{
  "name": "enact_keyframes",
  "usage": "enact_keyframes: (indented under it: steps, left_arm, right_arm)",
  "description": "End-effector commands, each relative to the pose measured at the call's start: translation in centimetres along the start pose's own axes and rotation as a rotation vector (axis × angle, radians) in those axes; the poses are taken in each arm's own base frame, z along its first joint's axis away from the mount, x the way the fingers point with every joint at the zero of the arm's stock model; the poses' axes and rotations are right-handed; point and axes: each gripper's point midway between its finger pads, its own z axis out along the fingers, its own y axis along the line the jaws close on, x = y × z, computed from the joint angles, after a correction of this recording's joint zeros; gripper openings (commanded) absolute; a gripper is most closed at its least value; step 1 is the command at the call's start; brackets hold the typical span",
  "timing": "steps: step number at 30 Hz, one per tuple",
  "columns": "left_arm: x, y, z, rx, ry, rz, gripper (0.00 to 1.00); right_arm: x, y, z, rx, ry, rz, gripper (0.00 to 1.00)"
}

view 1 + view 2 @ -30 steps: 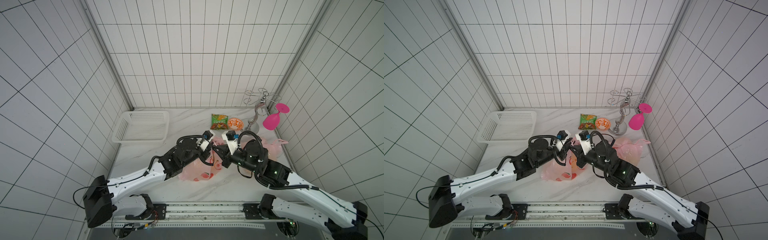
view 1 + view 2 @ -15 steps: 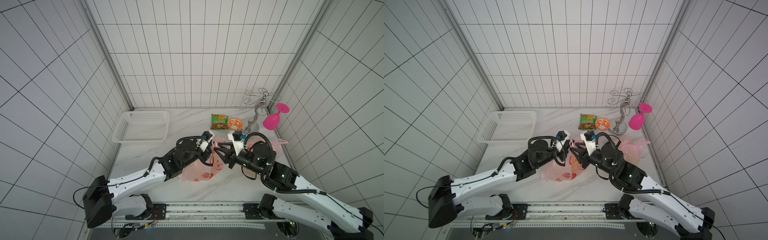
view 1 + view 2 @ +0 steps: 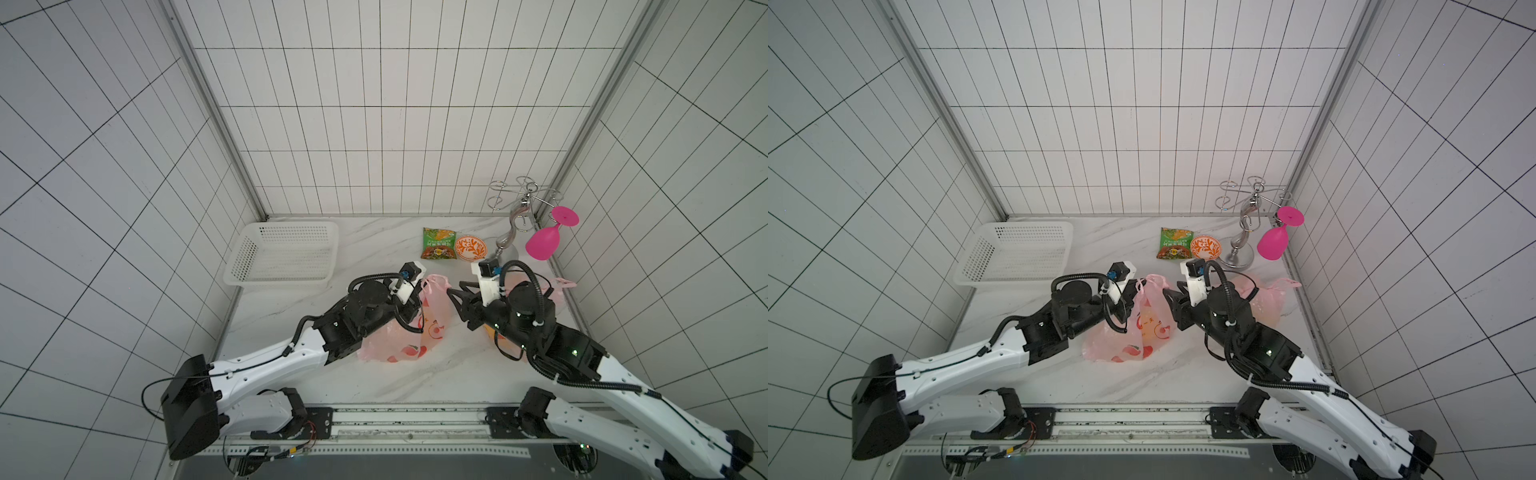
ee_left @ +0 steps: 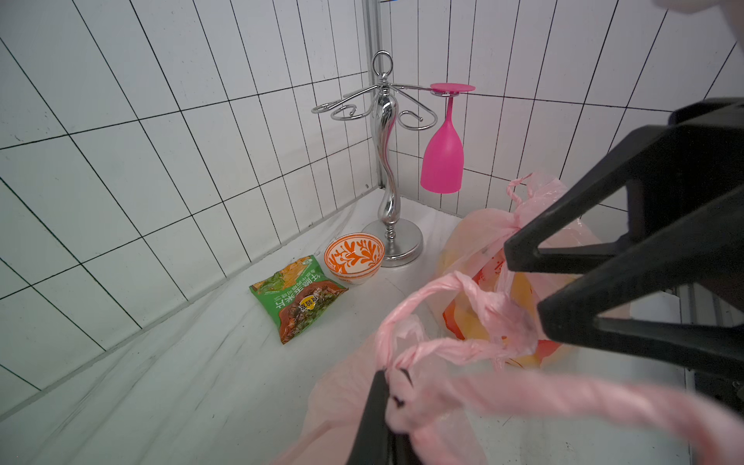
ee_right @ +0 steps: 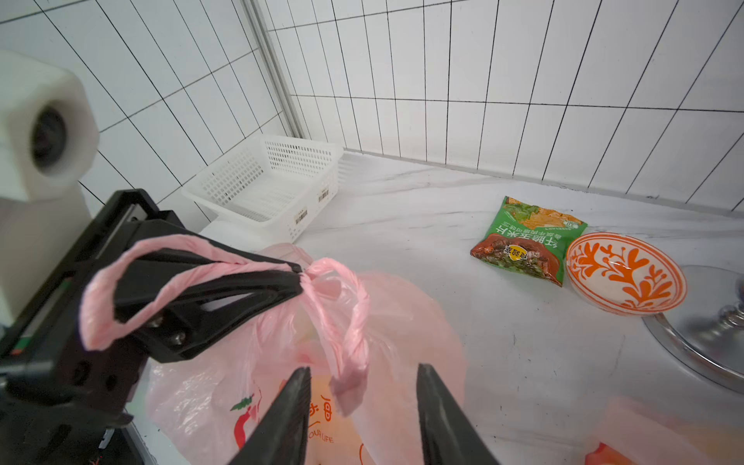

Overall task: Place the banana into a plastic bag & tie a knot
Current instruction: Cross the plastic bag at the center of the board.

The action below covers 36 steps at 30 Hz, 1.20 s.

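Observation:
A pink plastic bag (image 3: 432,328) (image 3: 1152,328) printed with fruit sits mid-table between my two arms. My left gripper (image 3: 420,291) (image 4: 388,372) is shut on the bag's twisted handles where they cross, seen also in the right wrist view (image 5: 300,277). One handle loop (image 5: 350,322) hangs loose between the fingers of my right gripper (image 5: 364,368), which is open and touches nothing. In both top views the right gripper (image 3: 452,293) (image 3: 1168,293) sits just right of the bag's top. The banana is hidden.
A second pink bag (image 3: 548,291), tied at its top, lies behind my right arm. At the back stand a green snack packet (image 3: 438,244), an orange-patterned bowl (image 3: 470,248) and a chrome rack (image 3: 515,232) holding a pink glass (image 3: 542,245). A white basket (image 3: 282,255) sits back left.
My right gripper has opened, let go of the handle and drawn back to the right. My left gripper has closed fully on the crossed handles.

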Motion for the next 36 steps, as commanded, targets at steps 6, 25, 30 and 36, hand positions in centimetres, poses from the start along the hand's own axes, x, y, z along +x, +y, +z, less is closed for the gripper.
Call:
enact_keyframes:
  steps: [6,25,30,36]
  left_arm:
    - [-0.9,-0.5,-0.8,0.038,-0.04,-0.01,0.0]
    - [-0.9,0.1,-0.9,0.002,-0.029,-0.028,0.0]
    - [-0.8,-0.4,-1.1,0.033,-0.026,-0.048,0.0]
    - [-1.2,-1.0,-1.6,0.069,-0.026,-0.068,0.0]
  right_arm:
    - [-1.8,1.6,0.3,-0.087,-0.042,0.027,0.34]
    - [7.8,6.6,1.7,-0.379,0.092,0.132,0.0]
    - [7.9,7.1,3.4,-0.384,0.062,0.124,0.0]
    - [8.7,5.9,6.5,-0.295,0.018,0.104,0.0]
